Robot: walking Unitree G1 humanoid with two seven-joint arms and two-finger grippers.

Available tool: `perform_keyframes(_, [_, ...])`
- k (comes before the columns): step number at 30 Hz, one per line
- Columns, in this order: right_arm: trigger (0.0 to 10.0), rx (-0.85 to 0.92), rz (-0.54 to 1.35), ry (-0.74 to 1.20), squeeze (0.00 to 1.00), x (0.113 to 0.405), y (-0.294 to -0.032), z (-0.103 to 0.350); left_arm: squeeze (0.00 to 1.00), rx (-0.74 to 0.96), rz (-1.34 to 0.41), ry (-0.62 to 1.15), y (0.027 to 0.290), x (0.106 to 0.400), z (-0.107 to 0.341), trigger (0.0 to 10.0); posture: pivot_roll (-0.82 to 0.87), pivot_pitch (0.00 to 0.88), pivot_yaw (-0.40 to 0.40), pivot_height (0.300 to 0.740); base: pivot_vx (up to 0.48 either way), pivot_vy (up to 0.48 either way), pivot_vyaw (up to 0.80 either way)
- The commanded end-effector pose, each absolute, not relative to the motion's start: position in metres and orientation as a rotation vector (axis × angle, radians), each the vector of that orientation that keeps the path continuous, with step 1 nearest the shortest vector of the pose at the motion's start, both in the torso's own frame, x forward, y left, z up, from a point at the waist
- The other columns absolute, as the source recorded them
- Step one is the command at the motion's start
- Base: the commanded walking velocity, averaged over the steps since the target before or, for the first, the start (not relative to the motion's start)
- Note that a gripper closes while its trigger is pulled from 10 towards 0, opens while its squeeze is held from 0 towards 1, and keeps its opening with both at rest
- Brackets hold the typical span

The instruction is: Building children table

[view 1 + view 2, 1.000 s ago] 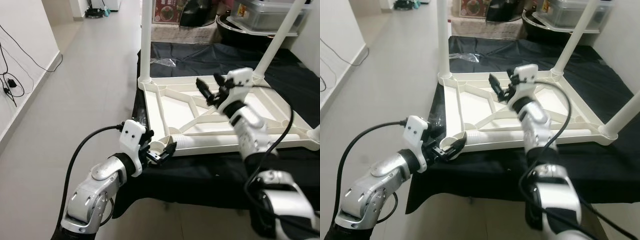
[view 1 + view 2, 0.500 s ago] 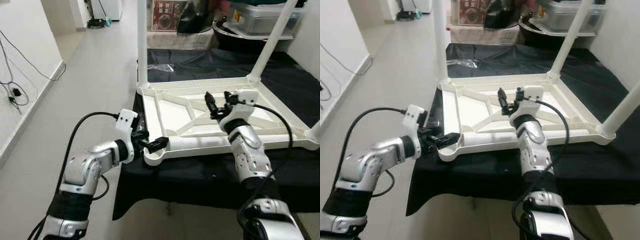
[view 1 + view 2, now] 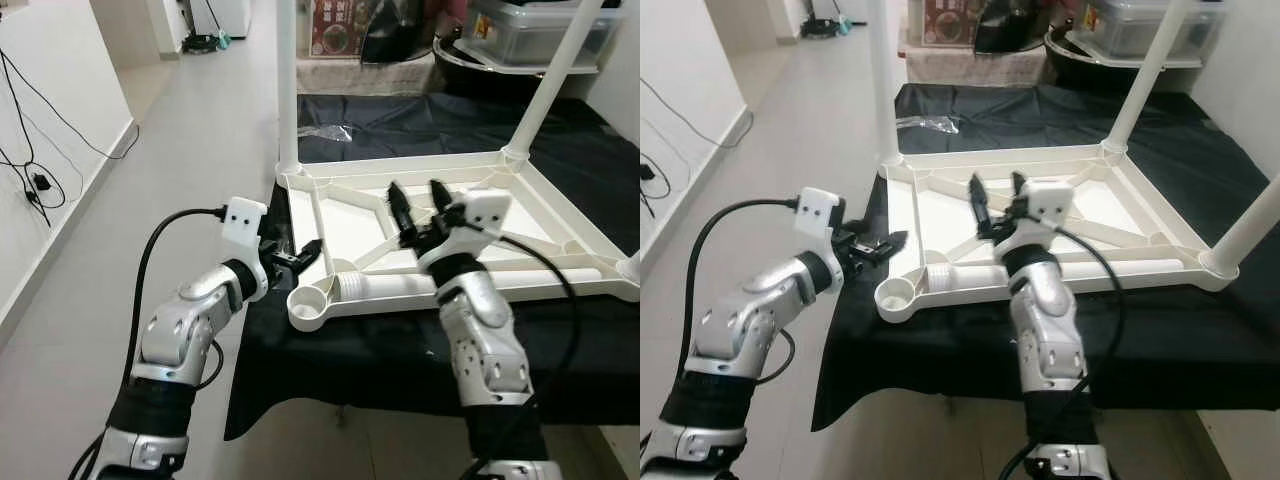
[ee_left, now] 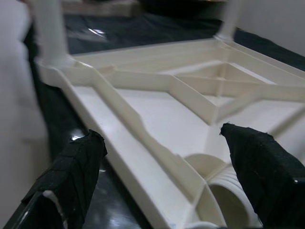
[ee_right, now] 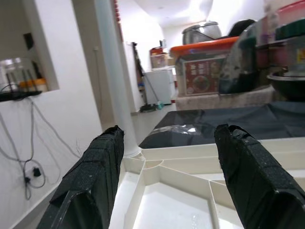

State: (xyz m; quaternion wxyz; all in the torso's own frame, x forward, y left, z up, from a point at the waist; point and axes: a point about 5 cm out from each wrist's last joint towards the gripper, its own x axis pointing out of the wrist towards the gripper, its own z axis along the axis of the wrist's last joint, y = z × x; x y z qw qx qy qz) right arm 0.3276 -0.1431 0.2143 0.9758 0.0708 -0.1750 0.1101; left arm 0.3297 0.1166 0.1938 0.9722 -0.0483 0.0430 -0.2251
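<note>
Children's table (image 3: 345, 215), cream plastic, lies upside down on black cloth (image 3: 400, 350) at frame centre, ribbed underside up, 3 legs standing, 1 leg (image 3: 400, 287) lying flat. Left gripper (image 3: 300, 255) and right gripper (image 3: 420, 205) both gape wide, holding nothing.

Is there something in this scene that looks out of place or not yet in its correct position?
Yes. The white table lies upside down on the black cloth, with legs standing up at three corners. The fourth leg lies flat inside the frame, beside the empty corner socket near the open left gripper.
</note>
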Motion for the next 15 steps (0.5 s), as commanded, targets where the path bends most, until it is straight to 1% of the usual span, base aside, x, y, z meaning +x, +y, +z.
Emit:
perform_keyframes(1, [10.0, 0.128, 0.207, -0.360, 0.00, 0.326, -0.147, 0.217, 0.00, -0.088, -0.433, 0.080, 0.115, 0.328, 0.192, 10.0, 0.09, 0.060, 0.005, 0.740, 0.000, -0.469, 0.00])
perform_keyframes(5, [10.0, 0.118, 0.212, -0.358, 0.00, 0.326, -0.148, 0.221, 0.00, -0.071, -0.435, 0.076, 0.117, 0.327, 0.192, 10.0, 0.09, 0.053, -0.002, 0.740, 0.000, -0.469, 0.00])
perform_keyframes(10, [10.0, 0.113, 0.216, -0.353, 0.00, 0.325, -0.147, 0.223, 0.00, -0.108, -0.370, 0.079, 0.125, 0.328, 0.191, 10.0, 0.09, 0.051, -0.004, 0.740, 0.000, 0.000, 0.00])
perform_keyframes(13, [10.0, 0.107, 0.217, -0.348, 0.00, 0.323, -0.146, 0.223, 0.00, -0.080, -0.333, 0.059, 0.132, 0.329, 0.192, 10.0, 0.09, 0.051, -0.004, 0.740, 0.000, 0.000, 0.00])
perform_keyframes(14, [10.0, 0.105, 0.218, -0.347, 0.00, 0.324, -0.146, 0.223, 0.00, -0.075, -0.312, 0.057, 0.139, 0.330, 0.192, 10.0, 0.09, 0.052, -0.003, 0.740, 0.000, 0.000, 0.00])
perform_keyframes(15, [10.0, 0.105, 0.218, -0.347, 0.00, 0.324, -0.146, 0.223, 0.00, -0.075, -0.312, 0.057, 0.139, 0.330, 0.192, 10.0, 0.09, 0.052, -0.003, 0.740, 0.000, 0.000, 0.00])
